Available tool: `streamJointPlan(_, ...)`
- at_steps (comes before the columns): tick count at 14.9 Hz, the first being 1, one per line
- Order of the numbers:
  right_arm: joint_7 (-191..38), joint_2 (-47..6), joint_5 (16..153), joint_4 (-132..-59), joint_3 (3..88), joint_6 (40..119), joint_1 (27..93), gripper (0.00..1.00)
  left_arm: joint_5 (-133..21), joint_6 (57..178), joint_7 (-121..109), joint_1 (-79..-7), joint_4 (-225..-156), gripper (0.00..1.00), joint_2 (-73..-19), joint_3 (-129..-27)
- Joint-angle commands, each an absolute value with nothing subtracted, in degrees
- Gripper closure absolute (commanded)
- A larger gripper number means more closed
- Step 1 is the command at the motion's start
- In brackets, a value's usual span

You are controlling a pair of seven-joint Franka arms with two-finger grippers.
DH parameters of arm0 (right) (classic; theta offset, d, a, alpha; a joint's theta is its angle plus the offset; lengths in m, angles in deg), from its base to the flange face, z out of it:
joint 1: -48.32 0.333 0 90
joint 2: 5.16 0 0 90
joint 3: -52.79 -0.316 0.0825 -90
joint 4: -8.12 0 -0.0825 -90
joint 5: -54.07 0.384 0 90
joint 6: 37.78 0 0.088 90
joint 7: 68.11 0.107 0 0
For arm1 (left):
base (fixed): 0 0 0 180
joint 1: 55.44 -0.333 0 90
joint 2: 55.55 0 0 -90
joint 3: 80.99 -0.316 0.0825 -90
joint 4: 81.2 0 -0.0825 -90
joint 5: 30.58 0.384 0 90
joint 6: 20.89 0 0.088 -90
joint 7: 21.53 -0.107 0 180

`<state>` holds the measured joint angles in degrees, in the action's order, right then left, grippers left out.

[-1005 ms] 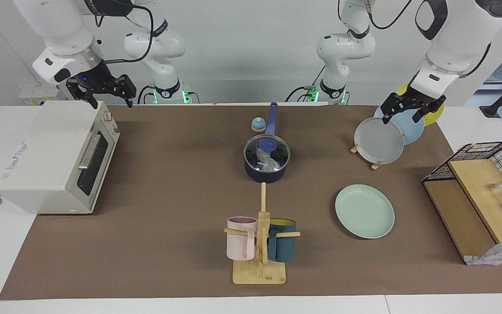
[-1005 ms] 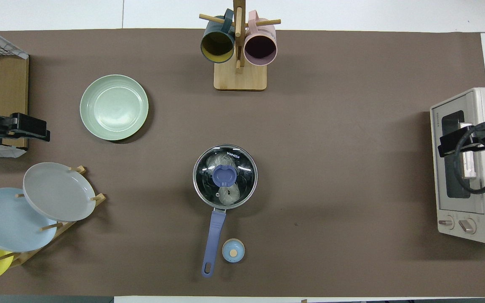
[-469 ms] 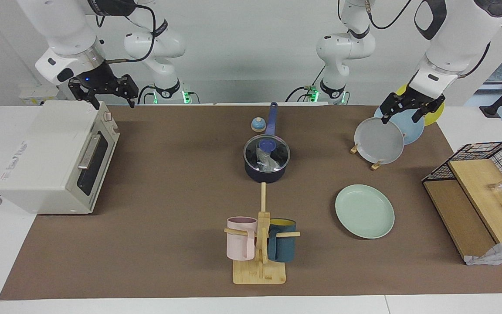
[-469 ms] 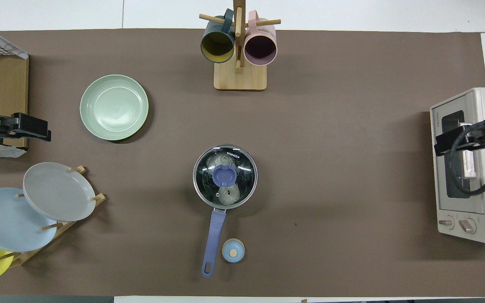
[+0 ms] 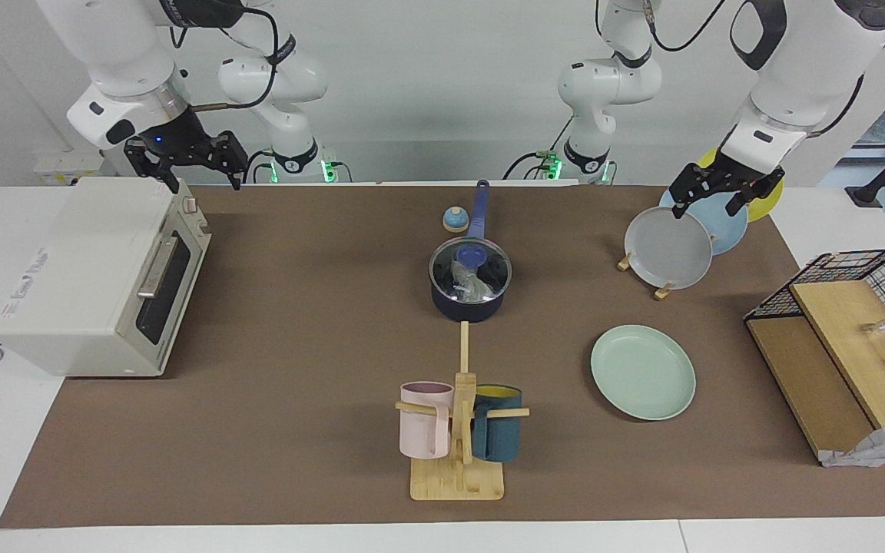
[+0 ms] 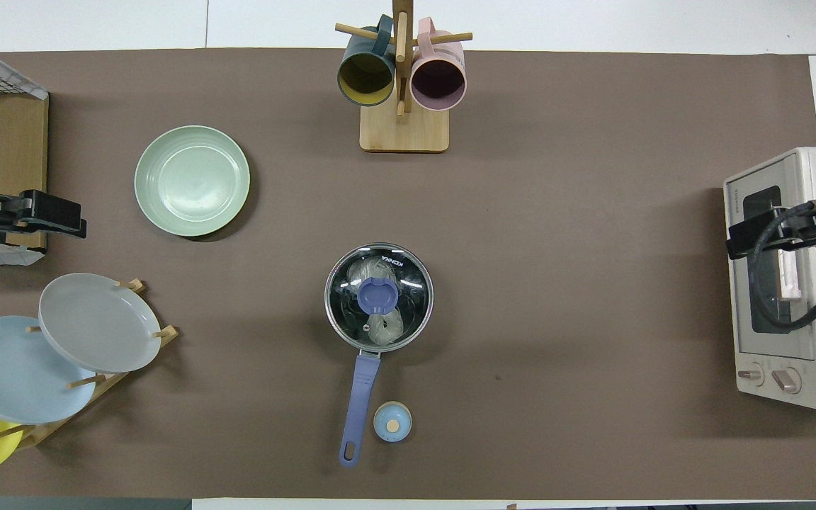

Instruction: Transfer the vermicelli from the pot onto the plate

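Vermicelli (image 6: 378, 322): two wrapped lumps inside the pot (image 5: 467, 301), mid-worktop, under a glass lid (image 6: 408, 283). Plate (image 6: 192, 180): bare, farther from the robots than the pot, toward the left arm's end. Left tool (image 5: 723, 193): open, empty, over the plate rack (image 5: 661, 290). Right tool (image 5: 185, 161): open, empty, over the toaster oven (image 5: 81, 276). Step: none begun; lid removal judged first.

A robot lab: staged kitchenware on a brown mat (image 5: 296, 346), bare white walls.
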<state>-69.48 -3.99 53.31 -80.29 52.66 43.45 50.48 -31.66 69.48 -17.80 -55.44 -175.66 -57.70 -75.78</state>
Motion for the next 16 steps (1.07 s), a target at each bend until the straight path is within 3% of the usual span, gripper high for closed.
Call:
streamJointPlan(1,-69.16,-3.4,55.12,-81.18,51.92,45.1,50.43,0.0,-30.93,69.73,-17.66,-55.52,-176.03,0.0,-58.45,-75.63)
streamJointPlan(7,-60.66,-6.38,55.21,-75.03,45.69,43.43,50.43,0.0,-30.93,69.56,-17.75,-55.52,-176.03,0.0,-58.45,-75.63)
streamJointPlan(14,-42.64,-11.04,54.25,-72.83,31.01,46.85,50.61,0.0,-30.93,69.47,-17.66,-55.61,-176.03,0.0,-58.45,-75.72)
streamJointPlan(16,-37.03,-14.2,51.19,-71.52,29.41,48.34,56.72,0.0,-30.93,69.55,-17.66,-55.61,-176.03,0.0,-58.45,-75.72)
